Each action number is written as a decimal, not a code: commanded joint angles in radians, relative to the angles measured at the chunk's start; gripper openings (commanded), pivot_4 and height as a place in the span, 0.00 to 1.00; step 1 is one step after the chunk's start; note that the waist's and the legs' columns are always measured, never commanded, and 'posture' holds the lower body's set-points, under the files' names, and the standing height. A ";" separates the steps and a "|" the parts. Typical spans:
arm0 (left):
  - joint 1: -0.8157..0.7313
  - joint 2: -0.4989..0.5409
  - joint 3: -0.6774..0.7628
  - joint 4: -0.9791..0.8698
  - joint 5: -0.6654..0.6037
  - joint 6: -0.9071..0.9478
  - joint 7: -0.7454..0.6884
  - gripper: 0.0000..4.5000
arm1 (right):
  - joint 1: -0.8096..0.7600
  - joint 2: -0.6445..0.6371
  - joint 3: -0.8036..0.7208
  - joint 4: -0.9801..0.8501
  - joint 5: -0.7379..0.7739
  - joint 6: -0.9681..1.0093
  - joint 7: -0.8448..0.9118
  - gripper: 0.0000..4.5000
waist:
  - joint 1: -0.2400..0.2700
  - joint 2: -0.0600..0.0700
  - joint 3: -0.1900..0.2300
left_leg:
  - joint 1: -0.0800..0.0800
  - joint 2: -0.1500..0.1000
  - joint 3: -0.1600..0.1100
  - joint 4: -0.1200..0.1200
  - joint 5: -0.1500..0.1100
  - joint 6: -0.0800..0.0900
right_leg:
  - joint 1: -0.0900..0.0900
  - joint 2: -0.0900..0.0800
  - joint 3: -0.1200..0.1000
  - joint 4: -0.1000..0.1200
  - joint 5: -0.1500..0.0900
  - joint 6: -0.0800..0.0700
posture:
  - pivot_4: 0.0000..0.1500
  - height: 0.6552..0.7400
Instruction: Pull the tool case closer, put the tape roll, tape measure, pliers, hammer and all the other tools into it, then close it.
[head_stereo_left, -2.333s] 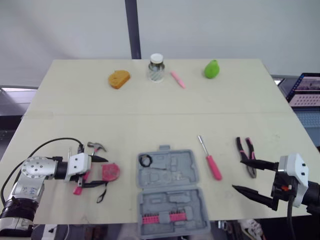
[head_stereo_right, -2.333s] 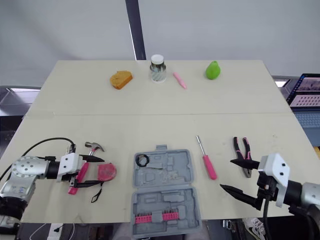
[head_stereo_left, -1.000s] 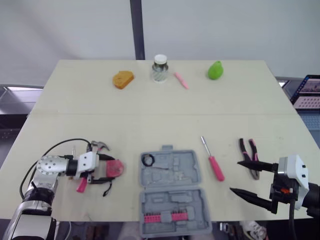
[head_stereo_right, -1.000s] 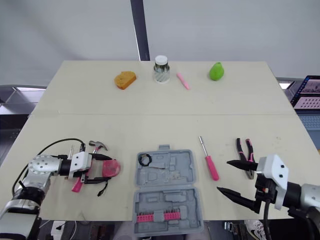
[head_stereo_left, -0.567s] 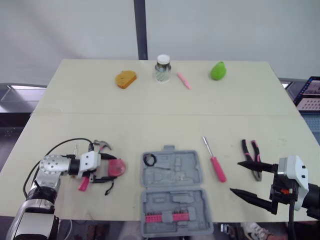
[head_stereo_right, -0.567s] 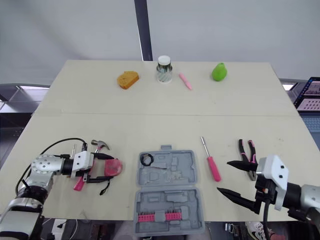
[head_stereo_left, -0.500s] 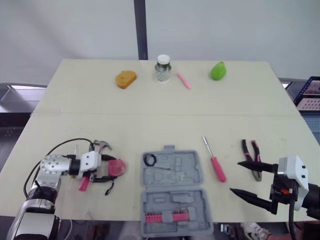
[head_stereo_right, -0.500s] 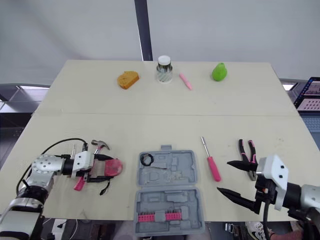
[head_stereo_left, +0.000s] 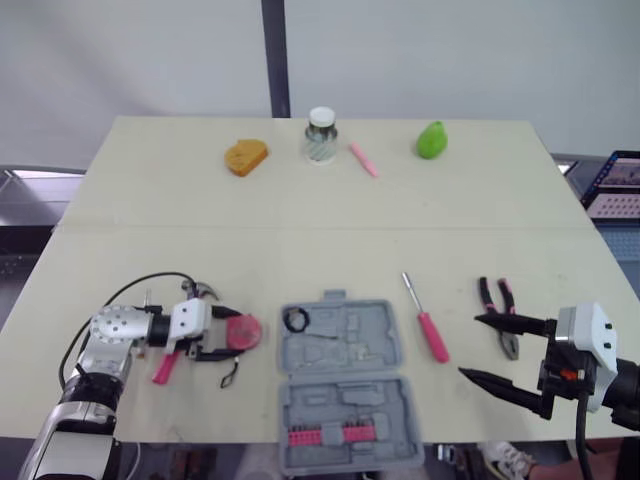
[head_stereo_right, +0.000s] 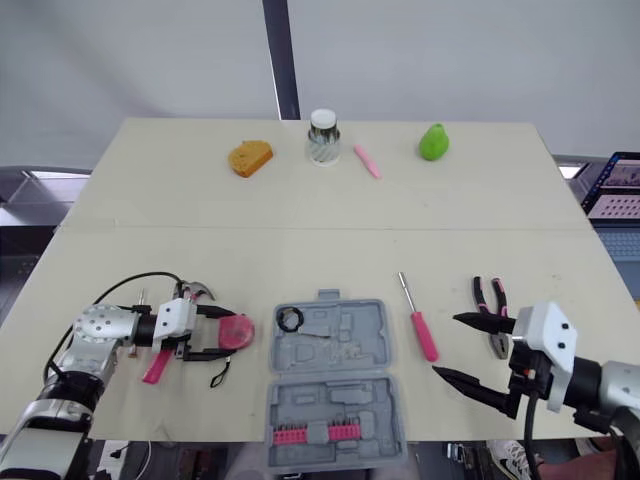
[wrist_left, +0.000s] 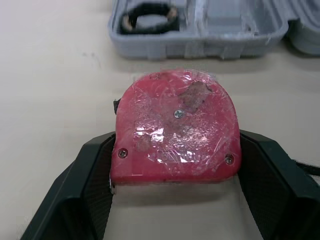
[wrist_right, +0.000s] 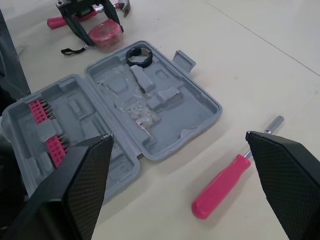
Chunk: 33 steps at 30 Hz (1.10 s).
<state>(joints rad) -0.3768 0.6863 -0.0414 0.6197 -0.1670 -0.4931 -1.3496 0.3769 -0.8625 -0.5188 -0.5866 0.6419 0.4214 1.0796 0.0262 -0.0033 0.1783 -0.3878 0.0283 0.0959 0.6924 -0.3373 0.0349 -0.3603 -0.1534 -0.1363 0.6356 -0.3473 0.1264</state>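
The grey tool case (head_stereo_left: 342, 372) lies open near the table's front edge, with the black tape roll (head_stereo_left: 293, 320) in its far left pocket. My left gripper (head_stereo_left: 228, 335) is shut on the red tape measure (wrist_left: 175, 125), just left of the case. The pink-handled hammer (head_stereo_left: 168, 362) lies under that arm. A pink screwdriver (head_stereo_left: 428, 326) sits right of the case, and the pliers (head_stereo_left: 498, 308) lie further right. My right gripper (head_stereo_left: 505, 357) is open beside the pliers, holding nothing.
Along the far edge stand an orange bread-shaped piece (head_stereo_left: 244, 157), a glass jar (head_stereo_left: 320, 135), a pink marker (head_stereo_left: 359, 159) and a green pear (head_stereo_left: 430, 139). A laptop (head_stereo_left: 612, 185) sits off the table's right side.
My left gripper has slid the tape measure to the right, closer to the case's left edge, its strap trailing. The right gripper has stayed in place.
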 joint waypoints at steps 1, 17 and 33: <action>0.023 0.042 0.043 -0.189 -0.077 0.082 0.001 0.67 | -0.040 -0.020 -0.001 -0.010 0.044 0.027 -0.003 1.00 | -0.004 0.000 0.000 | 0.000 0.000 0.000 0.000 0.000 0.000 | 0.000 0.000 0.000 0.000 0.000 0.000 | 1.00 0.47; -0.037 0.012 0.018 -0.578 -0.116 0.279 0.124 0.67 | -0.430 -0.108 0.138 0.017 0.551 0.615 -0.329 1.00 | -0.003 -0.001 0.001 | -0.002 0.001 -0.002 0.002 0.000 0.000 | 0.001 0.001 0.001 -0.002 0.000 0.000 | 1.00 0.47; -0.127 -0.105 -0.092 -0.663 -0.077 0.359 0.200 0.67 | -0.648 -0.062 0.442 0.153 1.325 0.595 -1.038 1.00 | -0.002 -0.002 0.001 | -0.005 0.001 -0.002 0.005 0.000 0.000 | 0.001 0.002 -0.001 -0.004 0.001 0.001 | 1.00 0.47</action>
<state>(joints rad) -0.4790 0.5915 -0.1306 -0.0039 -0.2432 -0.1322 -1.1661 -0.2585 -0.9229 -0.0881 -0.4279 1.9140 1.0427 0.0817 0.0241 -0.0049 0.1794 -0.3928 0.0296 0.0936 0.6976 -0.3373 0.0350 -0.3597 -0.1512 -0.1378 0.6312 -0.3468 0.1269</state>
